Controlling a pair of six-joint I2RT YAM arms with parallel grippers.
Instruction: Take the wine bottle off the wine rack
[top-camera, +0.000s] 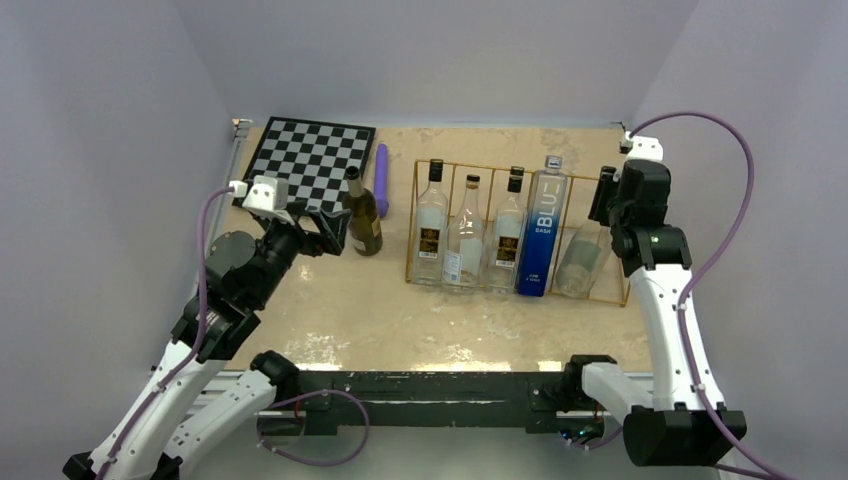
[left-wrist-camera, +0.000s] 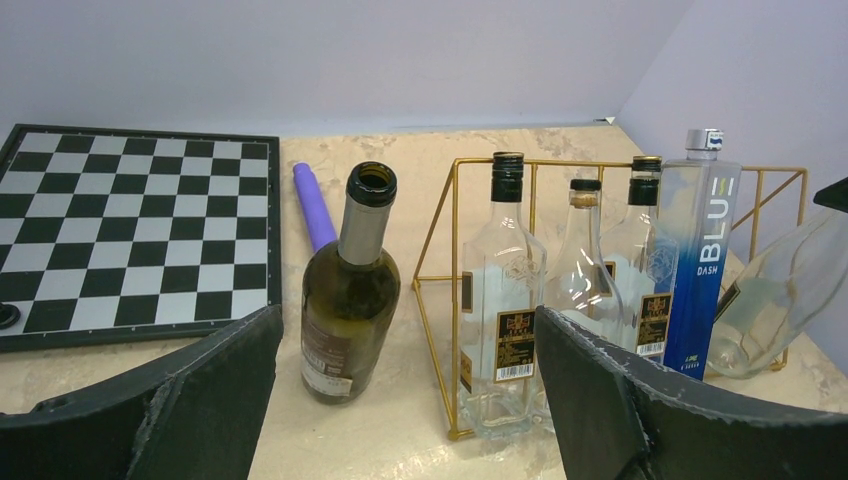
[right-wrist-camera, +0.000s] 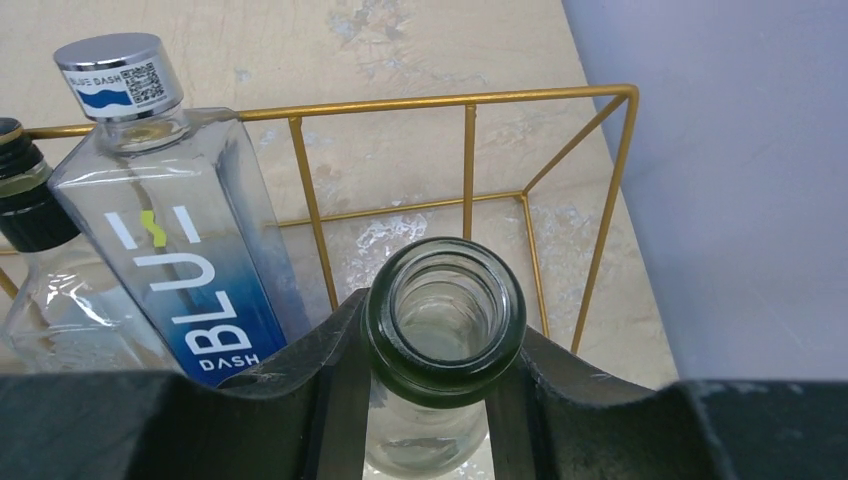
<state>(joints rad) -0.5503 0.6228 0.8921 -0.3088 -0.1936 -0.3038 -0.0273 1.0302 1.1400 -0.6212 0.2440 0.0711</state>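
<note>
Grips the wine bottle (right-wrist-camera: 440, 340) at the neck with the right hand (right-wrist-camera: 432, 400), fingers (right-wrist-camera: 330, 375) pressed to both sides just under the green-tinted lip. Shows it clear, uncapped and leaning toward the upper right of the top view, lower part inside the wire of the rack (right-wrist-camera: 467, 160), in the last compartment at the right end. Shares the rack with a tall blue bottle (right-wrist-camera: 190, 300), silver-capped and just to its left, and with three clear bottles (top-camera: 465, 245) under dark caps further left, all upright.

Holds the left hand (left-wrist-camera: 408, 340) wide open and empty at centre left of the top view, close beside a dark bottle (left-wrist-camera: 350, 300) without touching it. Finds that dark bottle upright and uncapped on the table (top-camera: 340, 310), outside the rack and just left of it. Has behind it a purple cylinder (left-wrist-camera: 315, 205) lying flat, next to a chessboard (left-wrist-camera: 130, 220) in the upper left.
</note>
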